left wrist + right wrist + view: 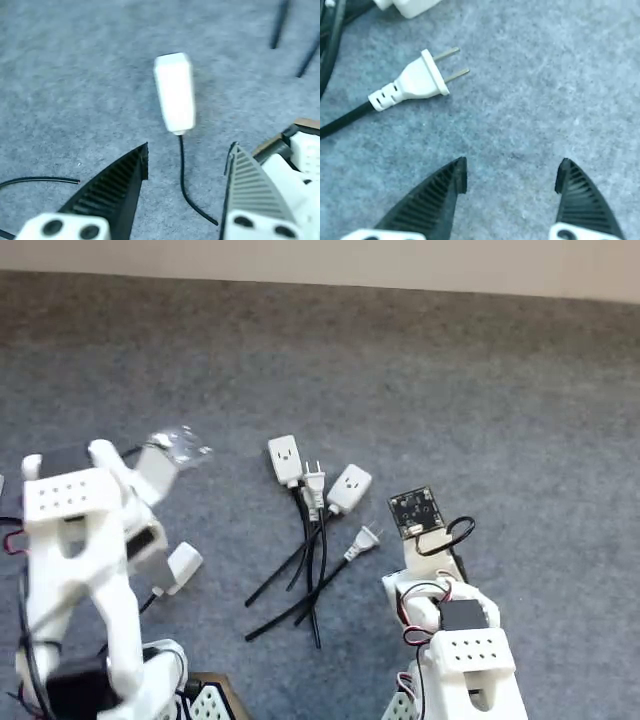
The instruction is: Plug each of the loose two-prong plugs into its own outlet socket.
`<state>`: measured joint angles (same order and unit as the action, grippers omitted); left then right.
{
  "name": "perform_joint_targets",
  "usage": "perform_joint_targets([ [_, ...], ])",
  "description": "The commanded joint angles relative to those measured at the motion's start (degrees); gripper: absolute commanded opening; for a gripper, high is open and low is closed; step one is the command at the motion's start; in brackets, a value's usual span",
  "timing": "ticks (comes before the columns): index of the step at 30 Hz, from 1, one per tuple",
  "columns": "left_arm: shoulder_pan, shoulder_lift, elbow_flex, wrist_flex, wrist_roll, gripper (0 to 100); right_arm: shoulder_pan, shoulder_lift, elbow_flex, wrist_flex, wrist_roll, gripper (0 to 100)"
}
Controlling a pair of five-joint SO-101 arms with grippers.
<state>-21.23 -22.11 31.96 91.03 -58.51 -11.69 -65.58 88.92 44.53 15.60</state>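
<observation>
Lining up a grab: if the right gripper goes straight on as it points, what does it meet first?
Probably bare carpet: nothing else lies between the open jaws of the right gripper. The plug sits off that line.

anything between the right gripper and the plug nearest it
Nothing visible does. Only bare carpet lies between the open right gripper and the plug.

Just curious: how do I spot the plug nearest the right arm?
On the grey carpet, find the black cords. The white two-prong plug lies at their edge, before the right arm's open hand. The other white plug sits between two white sockets; this lies alone.
</observation>
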Motion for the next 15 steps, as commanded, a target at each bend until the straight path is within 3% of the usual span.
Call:
perform_joint_targets([
  [1, 5.93, -8.57, 4.97, -1.41, 3.6, 26, -0.66, -0.84, -0.13, -0.92, 0.44, 27.8],
  [7, 7.69, -7.78, 21.41, -23.47, 5.27, 26, -0.66, -0.84, -0.13, -0.92, 0.44, 27.8],
  [15, -1.8, 7.43, 10.77, -28.13, 4.84, 26, -0.66, -0.84, -0.13, -0.84, 0.44, 27.8],
])
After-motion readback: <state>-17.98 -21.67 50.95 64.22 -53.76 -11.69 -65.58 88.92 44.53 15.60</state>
